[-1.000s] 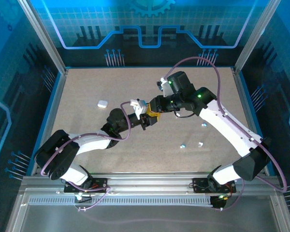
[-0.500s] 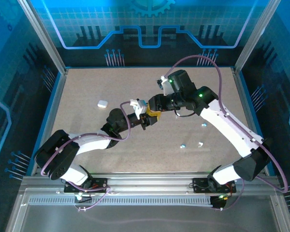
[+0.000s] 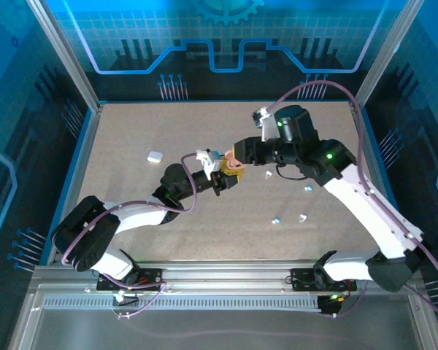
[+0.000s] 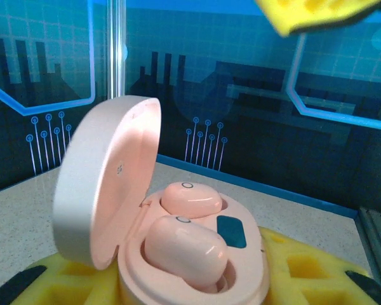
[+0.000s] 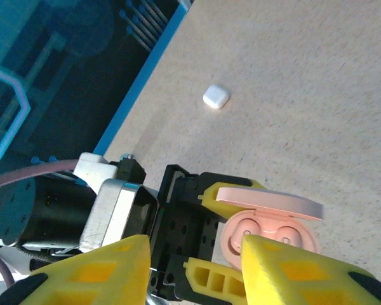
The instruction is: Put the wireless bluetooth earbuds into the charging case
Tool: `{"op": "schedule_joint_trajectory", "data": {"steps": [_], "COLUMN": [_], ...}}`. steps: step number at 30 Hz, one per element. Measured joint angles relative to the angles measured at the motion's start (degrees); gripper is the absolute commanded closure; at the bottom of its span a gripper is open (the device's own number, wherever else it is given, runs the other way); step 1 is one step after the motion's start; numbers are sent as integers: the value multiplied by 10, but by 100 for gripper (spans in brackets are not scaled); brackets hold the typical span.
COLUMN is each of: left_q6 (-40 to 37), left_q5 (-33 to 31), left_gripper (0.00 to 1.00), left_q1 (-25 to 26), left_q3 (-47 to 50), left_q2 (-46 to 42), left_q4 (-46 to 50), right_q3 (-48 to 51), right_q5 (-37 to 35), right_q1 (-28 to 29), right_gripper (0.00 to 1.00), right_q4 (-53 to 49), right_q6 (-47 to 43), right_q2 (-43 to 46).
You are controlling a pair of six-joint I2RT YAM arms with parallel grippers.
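Note:
My left gripper [image 3: 225,175] is shut on a pink charging case [image 3: 233,165], held above the middle of the table. In the left wrist view the charging case [image 4: 241,267] sits between yellow pads [image 4: 305,270], its lid [image 4: 108,184] standing open. Two pink earbuds [image 4: 190,198] [image 4: 184,244] lie in its wells, the near one resting slightly high. My right gripper [image 3: 241,153] hovers just right of the case, open and holding nothing. From the right wrist the case [image 5: 270,232] shows below and just beyond the right gripper [image 5: 193,251].
A white case [image 3: 155,155] lies closed on the table to the left, also seen as the white case [image 5: 216,96]. Small loose earbuds lie on the right: a light blue one [image 3: 308,188], another [image 3: 276,219] and a white one [image 3: 303,216]. Raised frame rails edge the table.
My right gripper has opened and risen a little, staying close to the case. The left gripper and the case have stayed where they were.

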State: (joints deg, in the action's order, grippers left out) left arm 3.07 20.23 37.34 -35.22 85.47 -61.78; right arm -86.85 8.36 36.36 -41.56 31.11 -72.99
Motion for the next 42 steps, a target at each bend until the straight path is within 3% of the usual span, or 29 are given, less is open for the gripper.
{"op": "schedule_joint_trajectory", "data": {"steps": [4, 9, 15, 21, 31, 37, 42], "left_q6": [-18, -37, -48, -47, -45, -34, -15], "left_q5": [8, 20, 26, 25, 21, 21, 23], "left_gripper": [61, 61, 61, 61, 61, 61, 60], "left_q1": [4, 12, 18, 19, 19, 19, 19], "left_q3": [0, 0, 0, 0, -4, -10, -10], "left_q2": [0, -7, -23, -34, -35, -35, -35], "left_q4": [9, 37, 52, 60, 63, 58, 47], "right_q3": [1, -18, -75, -76, 32, 118, 150], "right_q5": [-19, -6, 40, 84, 165, 246, 317], "right_q1": [-38, -87, -90, -90, -103, -142, -154], "right_gripper": [53, 52, 52, 51, 48, 42, 43], "right_q4": [1, -18, -68, -104, -78, -15, 28], "right_q6": [4, 14, 10, 4, 7, 47, 85], "right_q2": [17, -24, -119, -149, -79, -14, -14]}}
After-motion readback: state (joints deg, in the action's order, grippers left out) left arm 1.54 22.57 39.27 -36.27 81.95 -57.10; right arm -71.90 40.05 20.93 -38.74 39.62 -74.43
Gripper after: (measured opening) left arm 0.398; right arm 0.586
